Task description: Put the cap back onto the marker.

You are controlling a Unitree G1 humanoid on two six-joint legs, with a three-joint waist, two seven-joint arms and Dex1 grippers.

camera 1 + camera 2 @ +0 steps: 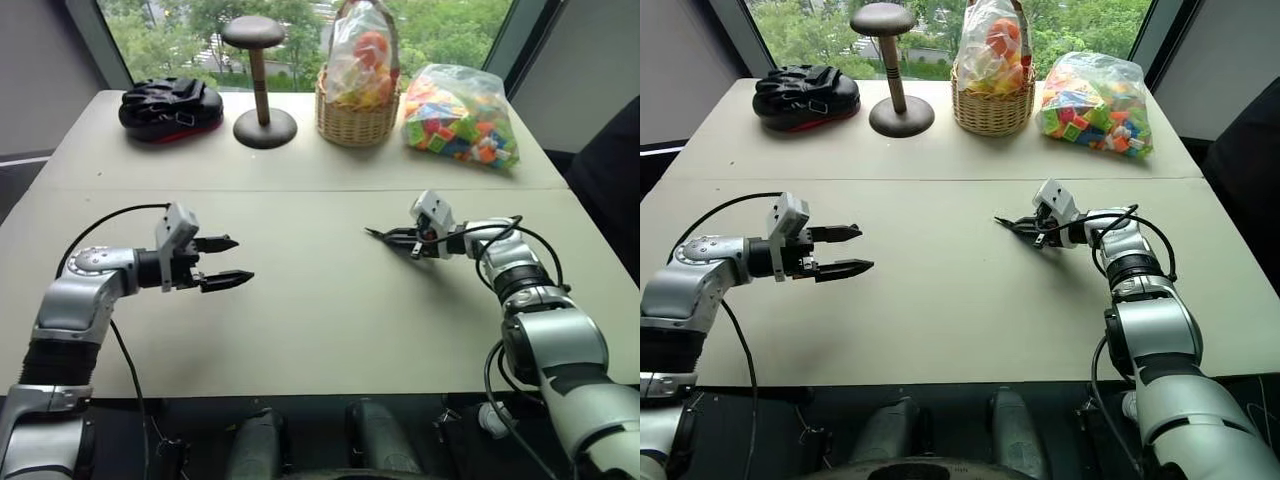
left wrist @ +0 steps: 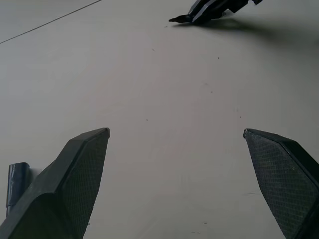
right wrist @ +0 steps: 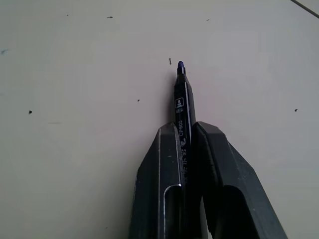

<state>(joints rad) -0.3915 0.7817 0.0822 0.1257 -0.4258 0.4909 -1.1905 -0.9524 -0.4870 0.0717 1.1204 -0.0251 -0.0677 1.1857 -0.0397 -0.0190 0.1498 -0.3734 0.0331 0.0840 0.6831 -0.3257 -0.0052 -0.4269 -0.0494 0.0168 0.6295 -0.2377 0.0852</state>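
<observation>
My right gripper [image 3: 184, 128] is shut on the marker [image 3: 181, 102], a thin black stick with white print. Its fine blue-black tip pokes out past the fingers, just above the pale table [image 1: 320, 310]. In the left eye view the marker's tip [image 1: 374, 232] points toward the table's middle from the right gripper [image 1: 402, 240]. My left gripper [image 1: 243, 260] hovers over the left part of the table, open wide with nothing between its fingers. The cap [image 2: 16, 181], a tiny dark cylinder, lies on the table beside one finger [image 2: 75, 174] in the left wrist view.
Along the far edge stand a black padded glove [image 1: 170, 108], a dark wooden stand [image 1: 262, 95], a wicker basket [image 1: 355, 122] with bagged fruit and a bag of colourful blocks [image 1: 462, 120]. A seam [image 1: 300, 190] crosses the table.
</observation>
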